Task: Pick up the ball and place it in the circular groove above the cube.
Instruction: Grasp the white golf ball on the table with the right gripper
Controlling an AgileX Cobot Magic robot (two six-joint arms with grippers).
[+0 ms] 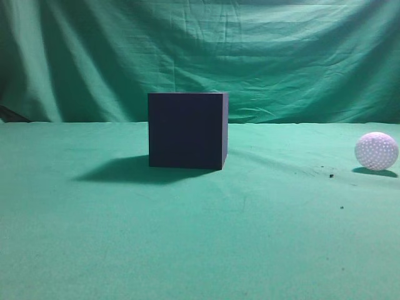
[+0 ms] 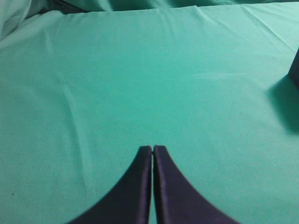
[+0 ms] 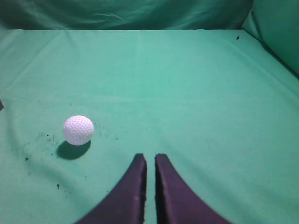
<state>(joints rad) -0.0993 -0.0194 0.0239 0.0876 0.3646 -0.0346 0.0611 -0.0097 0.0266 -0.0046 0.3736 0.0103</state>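
The dark navy cube [image 1: 187,130] stands on the green cloth at the middle of the exterior view; its top face is not visible from this height. A sliver of it shows at the right edge of the left wrist view [image 2: 295,70]. The white dimpled ball [image 1: 376,150] lies on the cloth at the far right, well apart from the cube. In the right wrist view the ball [image 3: 78,129] lies ahead and to the left of my right gripper [image 3: 150,157], whose empty fingers leave only a narrow slit. My left gripper [image 2: 153,148] is shut and empty over bare cloth.
Green cloth [image 1: 200,250] covers the table and hangs as a wrinkled backdrop [image 1: 250,50] behind. Small dark specks [image 1: 330,175] lie near the ball. Neither arm shows in the exterior view.
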